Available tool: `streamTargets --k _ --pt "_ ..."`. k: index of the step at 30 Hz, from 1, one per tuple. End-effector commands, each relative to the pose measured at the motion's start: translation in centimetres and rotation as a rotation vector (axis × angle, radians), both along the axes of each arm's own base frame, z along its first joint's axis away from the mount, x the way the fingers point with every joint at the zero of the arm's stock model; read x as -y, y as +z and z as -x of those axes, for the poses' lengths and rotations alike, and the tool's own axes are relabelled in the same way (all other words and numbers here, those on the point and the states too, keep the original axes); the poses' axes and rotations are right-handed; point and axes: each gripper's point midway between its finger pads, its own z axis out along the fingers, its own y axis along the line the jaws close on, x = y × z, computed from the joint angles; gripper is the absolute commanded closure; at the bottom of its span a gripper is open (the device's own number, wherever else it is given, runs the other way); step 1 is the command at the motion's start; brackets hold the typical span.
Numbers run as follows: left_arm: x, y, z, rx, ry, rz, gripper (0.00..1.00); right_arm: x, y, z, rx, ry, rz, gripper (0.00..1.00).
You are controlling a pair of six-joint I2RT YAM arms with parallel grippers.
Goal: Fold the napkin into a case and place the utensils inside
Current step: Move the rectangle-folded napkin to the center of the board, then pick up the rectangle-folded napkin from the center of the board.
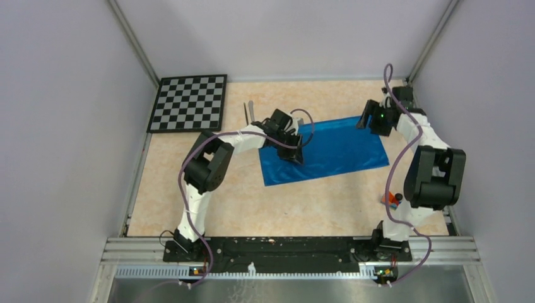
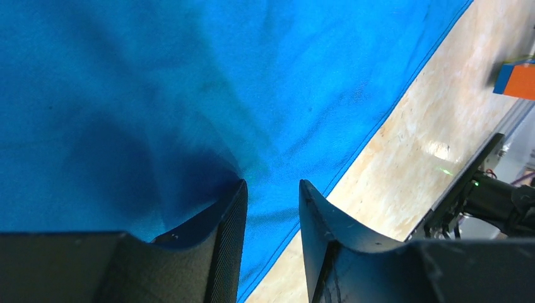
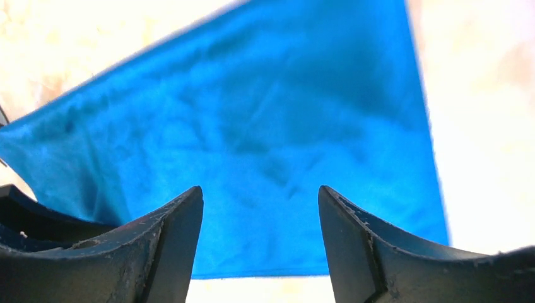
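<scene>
Top external: pale wood-grain table (image 1: 226, 197), grey walls, checkerboard (image 1: 189, 103) at the far left corner. The napkin (image 1: 334, 148) lies flat on the table between the left gripper (image 1: 295, 153) and right gripper (image 1: 364, 122). The utensils (image 1: 248, 113) lie left of the left jaws, off the cloth.
Left wrist: jaws narrowly apart over the napkin, with the cloth edge crossing the gap.
Right wrist: jaws wide apart, with the napkin spread ahead of them.

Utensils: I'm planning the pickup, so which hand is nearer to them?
Left. The left hand is over the napkin's left end, just right of the utensils; the right hand is by the napkin's far right corner, well across from them.
</scene>
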Motion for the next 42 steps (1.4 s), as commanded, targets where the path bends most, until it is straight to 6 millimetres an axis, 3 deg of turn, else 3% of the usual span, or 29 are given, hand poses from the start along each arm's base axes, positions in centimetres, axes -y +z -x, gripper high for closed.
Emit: streamTargets --k 1,6,9,14,21,29,37,42 --pt "-4.9 -3.8 1.4 -0.104 0.008 -0.111 0.57 1.7 -0.7 -1.5 -0.076 0.128 0.11 0.33" --pt "-5.9 -3.9 3.8 -0.155 -0.015 -0.08 0.57 3.4 -3.2 -1.1 -0.185 0.172 0.202 0.33" --pt "-6.3 -3.8 6.5 -0.195 -0.025 -0.042 0.58 3.2 -4.4 0.2 -0.225 0.16 0.198 0.33" --pt "-7.6 -3.9 8.5 -0.196 -0.017 -0.04 0.58 3.3 -4.4 2.5 -0.241 0.078 0.25 0.34" --pt "-8.0 -3.6 8.0 -0.173 -0.002 -0.042 0.58 1.6 -5.6 3.3 -0.287 0.223 0.236 0.36" --pt "-7.8 -3.9 7.9 -0.183 -0.004 -0.04 0.58 1.6 -7.8 4.3 -0.356 0.231 0.354 0.36" --pt "-8.0 -4.1 8.0 -0.184 -0.002 -0.049 0.57 1.2 -10.2 4.4 -0.39 0.235 0.338 0.39" --pt "-8.2 -4.3 8.2 -0.191 0.002 -0.055 0.57 1.8 -11.4 4.8 -0.419 0.222 0.377 0.57"
